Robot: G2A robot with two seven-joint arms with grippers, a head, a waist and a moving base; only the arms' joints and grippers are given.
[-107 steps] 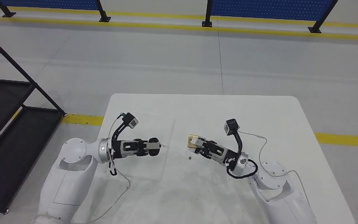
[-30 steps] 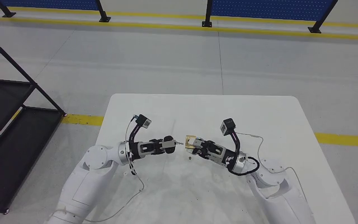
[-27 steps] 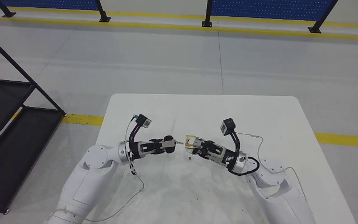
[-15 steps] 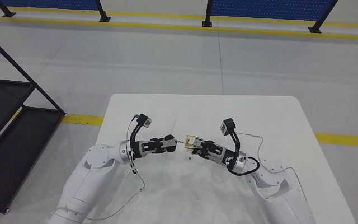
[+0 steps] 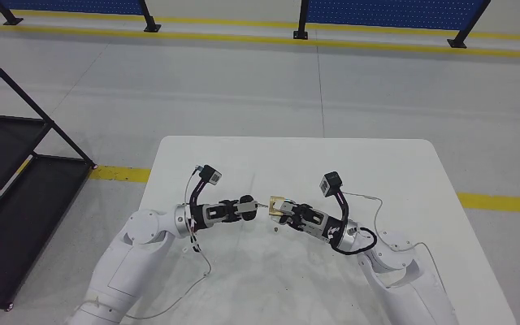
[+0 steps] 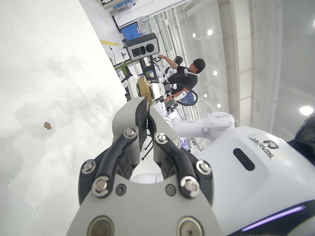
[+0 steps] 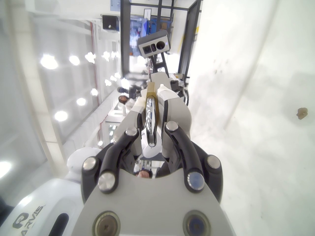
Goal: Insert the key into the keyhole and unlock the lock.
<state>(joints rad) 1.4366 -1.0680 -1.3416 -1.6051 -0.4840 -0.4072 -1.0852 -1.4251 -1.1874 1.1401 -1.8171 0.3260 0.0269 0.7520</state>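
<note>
- From the top view, the left gripper (image 5: 250, 208) and the right gripper (image 5: 287, 211) face each other over the middle part of the table (image 5: 341, 166). They are somewhat nearer to its left edge than to its right edge.
- The left gripper is closed tightly on the key (image 5: 261, 207). The right gripper pinches the lock (image 5: 279, 205) by its two flat sides.
- Both things are held in the air above the table.
- The top view shows the key as a thin silver piece that sticks out of the left gripper. In the left wrist view, the black pads (image 6: 141, 114) of the left gripper (image 6: 145, 109) hide the key almost fully.
- The left wrist view shows the brass lock (image 6: 143, 90) edge-on, just beyond the fingertips.
- The right wrist view shows the lock (image 7: 150, 94) between the white fingers of the right gripper (image 7: 151, 104), with brass at the far end and shiny metal nearer the camera.
- I cannot tell if the key tip is already inside the keyhole. In the top view, the tip reaches the side of the lock.
- The table is white, and a small brown crumb (image 5: 275, 228) lies on it close under the lock.
- The floor around is grey with yellow lines (image 5: 244, 36). Blue panels (image 5: 390, 12) stand at the far side, and a black rack (image 5: 32, 162) stands beyond the left edge.
- The long axis of the key runs along the width of the table. Its tip points to the right edge, straight at the lock.
</note>
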